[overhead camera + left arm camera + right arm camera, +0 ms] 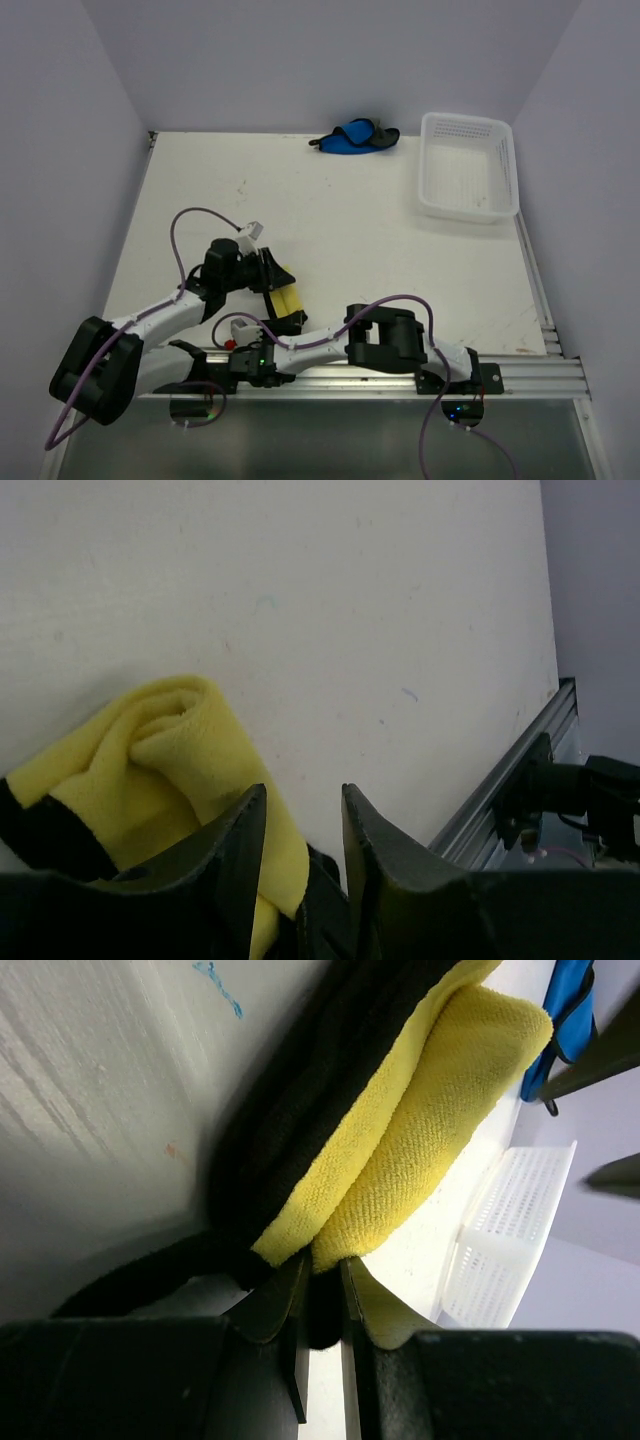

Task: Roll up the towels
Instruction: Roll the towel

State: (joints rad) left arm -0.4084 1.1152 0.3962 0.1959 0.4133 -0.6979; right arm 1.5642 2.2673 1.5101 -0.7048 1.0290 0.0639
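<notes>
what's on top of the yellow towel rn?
Left gripper hovers over the yellow towel, jaws apart, covering its far end from above. Right gripper pinches its near edge. What lies under it is hidden.

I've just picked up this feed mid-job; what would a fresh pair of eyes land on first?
The yellow towel, bundled at the near edge of the table between the two arms, stands out first. The right gripper has its jaws pinched on the towel's edge, while the left gripper sits beside it with jaws apart. Next comes the blue towel, crumpled at the far edge, just left of the white basket.
</notes>
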